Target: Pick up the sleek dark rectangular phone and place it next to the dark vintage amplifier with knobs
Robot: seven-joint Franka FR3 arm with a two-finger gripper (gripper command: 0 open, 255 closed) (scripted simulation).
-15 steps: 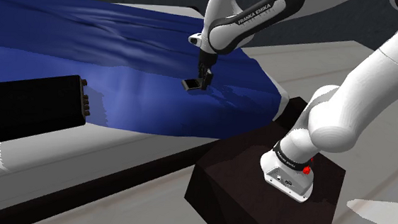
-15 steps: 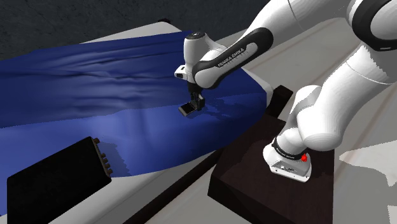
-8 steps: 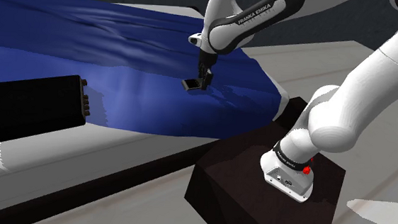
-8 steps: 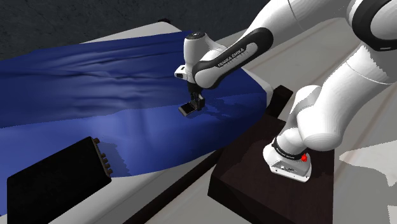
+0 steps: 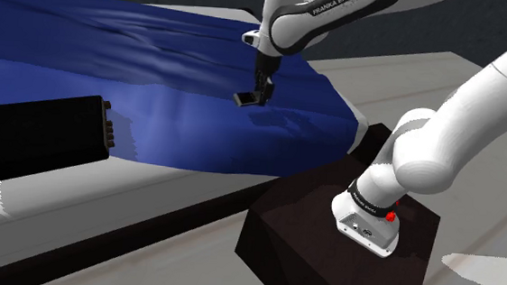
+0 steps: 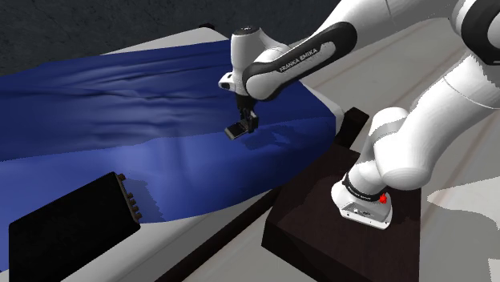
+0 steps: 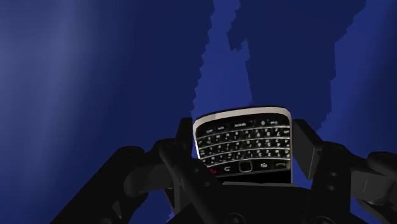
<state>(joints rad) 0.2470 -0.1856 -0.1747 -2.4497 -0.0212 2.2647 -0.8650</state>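
Note:
The phone (image 7: pixel 245 146) is a small dark handset with a keypad, clasped between my black fingers in the wrist view. My gripper (image 5: pixel 255 96) is shut on the phone (image 5: pixel 244 99) and holds it a little above the blue bedspread (image 5: pixel 112 56). From the second exterior view the phone (image 6: pixel 235 131) hangs under the gripper (image 6: pixel 244 126), clear of the cloth. The dark amplifier (image 5: pixel 35 137) with knobs on its side lies at the shoulder view's left, far from the gripper; it shows as a black box (image 6: pixel 72 228) at the second exterior view's lower left.
The blue bedspread (image 6: pixel 96 112) covers a pale bed whose edge (image 5: pixel 130 211) runs past the dark stand (image 5: pixel 326 250). Open cloth lies between the gripper and the amplifier.
My gripper has risen with the phone in it, lifting it off the bedspread. The amplifier has stayed where it was.

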